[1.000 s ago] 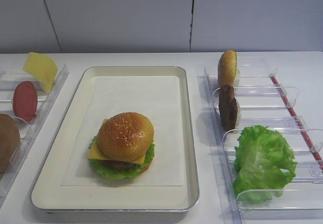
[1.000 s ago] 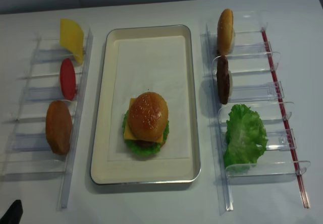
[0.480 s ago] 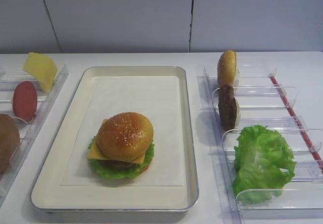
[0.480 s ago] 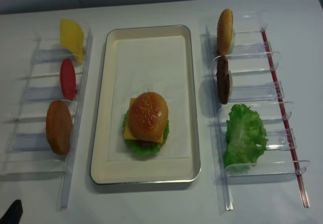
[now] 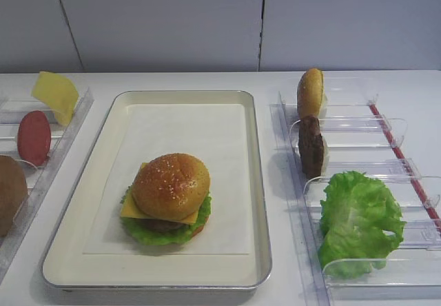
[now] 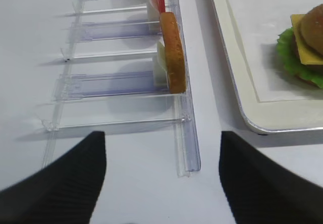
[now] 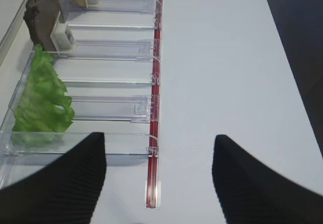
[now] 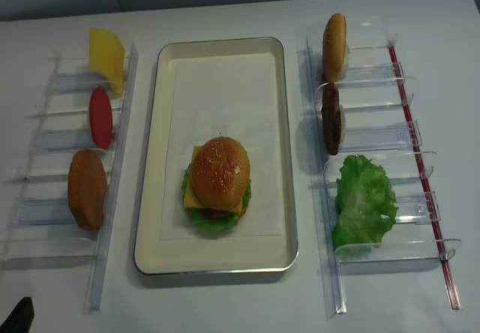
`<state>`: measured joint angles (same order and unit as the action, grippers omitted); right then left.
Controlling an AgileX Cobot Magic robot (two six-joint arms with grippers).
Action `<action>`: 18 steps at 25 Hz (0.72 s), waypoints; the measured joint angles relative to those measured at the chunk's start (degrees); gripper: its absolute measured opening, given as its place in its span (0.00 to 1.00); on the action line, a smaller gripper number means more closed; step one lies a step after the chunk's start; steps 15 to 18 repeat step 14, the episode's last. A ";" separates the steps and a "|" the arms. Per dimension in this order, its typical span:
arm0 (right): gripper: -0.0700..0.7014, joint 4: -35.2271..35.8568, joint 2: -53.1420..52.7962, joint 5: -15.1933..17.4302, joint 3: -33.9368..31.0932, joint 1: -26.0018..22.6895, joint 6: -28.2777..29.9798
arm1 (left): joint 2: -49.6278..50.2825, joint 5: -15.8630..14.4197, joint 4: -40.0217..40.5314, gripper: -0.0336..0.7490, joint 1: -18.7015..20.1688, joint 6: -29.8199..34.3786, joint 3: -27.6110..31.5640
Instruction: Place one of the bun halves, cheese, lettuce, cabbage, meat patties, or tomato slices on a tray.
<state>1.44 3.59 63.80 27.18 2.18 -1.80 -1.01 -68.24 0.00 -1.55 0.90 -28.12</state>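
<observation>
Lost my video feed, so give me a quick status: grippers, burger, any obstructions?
Left gripper and right gripper open, empty, beside their racks. Sesame bun top sits on the stacked burger in the tray. Nothing in the way.

Sesame-speckled golden bun top (image 5: 171,185), cream tray (image 5: 256,182)

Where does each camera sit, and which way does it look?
Exterior high: in front of the table, looking across at the tray and burger; no robot part shows.
Realsense: overhead, looking down at the tray; a dark tip shows at bottom left.
Right wrist: behind the open right tool, facing the right rack and lettuce.
Left wrist: behind the open left tool, facing the left rack.
Both high views share the burger.
</observation>
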 joint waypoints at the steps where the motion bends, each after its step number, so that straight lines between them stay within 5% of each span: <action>1: 0.73 0.00 0.00 0.00 0.00 0.03 -0.27 | 0.00 0.00 0.00 0.62 0.00 0.00 0.00; 18: 0.73 0.00 0.00 0.32 0.00 0.03 -0.66 | 0.00 0.00 0.00 0.62 0.00 0.00 0.00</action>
